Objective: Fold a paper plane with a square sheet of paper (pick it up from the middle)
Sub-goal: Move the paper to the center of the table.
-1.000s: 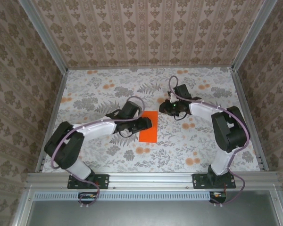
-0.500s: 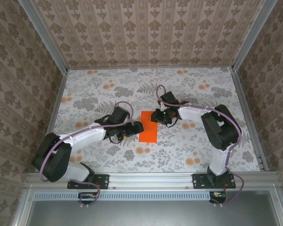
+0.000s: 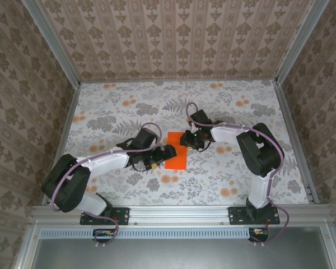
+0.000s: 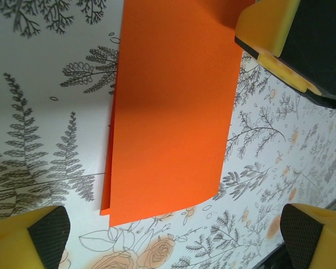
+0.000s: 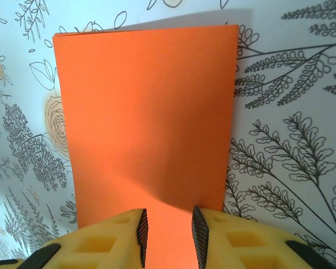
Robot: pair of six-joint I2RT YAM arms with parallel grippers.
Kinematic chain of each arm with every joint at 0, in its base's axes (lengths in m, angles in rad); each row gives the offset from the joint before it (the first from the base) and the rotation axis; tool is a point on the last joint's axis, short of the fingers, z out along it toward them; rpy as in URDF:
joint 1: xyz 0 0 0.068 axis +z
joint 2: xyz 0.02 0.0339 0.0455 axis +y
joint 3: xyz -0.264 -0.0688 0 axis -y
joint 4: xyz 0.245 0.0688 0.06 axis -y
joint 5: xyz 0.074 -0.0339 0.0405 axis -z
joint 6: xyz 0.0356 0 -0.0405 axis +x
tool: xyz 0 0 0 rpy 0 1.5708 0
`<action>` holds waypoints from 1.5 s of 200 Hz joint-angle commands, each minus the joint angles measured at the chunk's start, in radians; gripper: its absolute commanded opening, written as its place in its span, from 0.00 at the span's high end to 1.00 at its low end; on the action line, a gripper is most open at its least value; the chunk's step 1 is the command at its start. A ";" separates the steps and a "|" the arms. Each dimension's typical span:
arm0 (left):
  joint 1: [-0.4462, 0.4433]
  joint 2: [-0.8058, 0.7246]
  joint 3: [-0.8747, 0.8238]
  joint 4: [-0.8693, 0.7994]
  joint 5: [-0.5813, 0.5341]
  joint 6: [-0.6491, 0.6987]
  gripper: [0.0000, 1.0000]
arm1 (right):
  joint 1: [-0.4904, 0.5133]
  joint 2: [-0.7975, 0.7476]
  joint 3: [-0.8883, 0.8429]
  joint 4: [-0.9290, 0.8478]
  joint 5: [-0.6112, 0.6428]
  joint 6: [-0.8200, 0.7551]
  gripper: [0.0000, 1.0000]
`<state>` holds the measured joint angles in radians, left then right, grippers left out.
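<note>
- Square sheet of paper (image 3: 178,160): plain bright orange.
- Table (image 3: 241,168): white, printed with grey ferns and orange flower blotches.
- Walls (image 3: 173,39): beige-brown, striped damask pattern.
- Left gripper (image 4: 176,238) and right gripper (image 5: 168,238): yellow fingers, black pads.
- Left arm (image 3: 101,161) and right arm (image 3: 235,133): white and black.
- Cables (image 3: 188,106): purple.

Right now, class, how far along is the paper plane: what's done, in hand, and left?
Done: the square sheet of paper lies folded in half, two layers showing along one edge. In hand: the right gripper holds part-open fingers over the sheet by its right long side; the left gripper is open at a long side. Left: no nose or wing creases show, so most folds remain.
</note>
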<state>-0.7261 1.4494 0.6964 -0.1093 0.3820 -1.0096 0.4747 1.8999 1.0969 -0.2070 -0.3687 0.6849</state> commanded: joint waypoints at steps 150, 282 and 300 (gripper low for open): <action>-0.009 0.102 -0.045 0.208 0.124 -0.115 0.09 | -0.013 0.047 -0.035 -0.013 0.023 0.015 0.70; 0.104 0.193 -0.026 0.323 0.234 -0.046 0.43 | -0.013 0.041 -0.042 0.006 -0.011 0.017 0.71; 0.115 0.217 -0.012 0.327 0.246 -0.040 0.48 | -0.013 0.038 -0.042 0.007 -0.018 0.015 0.71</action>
<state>-0.6262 1.6352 0.6559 0.1871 0.5774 -1.0832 0.4644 1.9030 1.0824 -0.1844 -0.3996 0.6884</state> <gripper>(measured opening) 0.543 0.288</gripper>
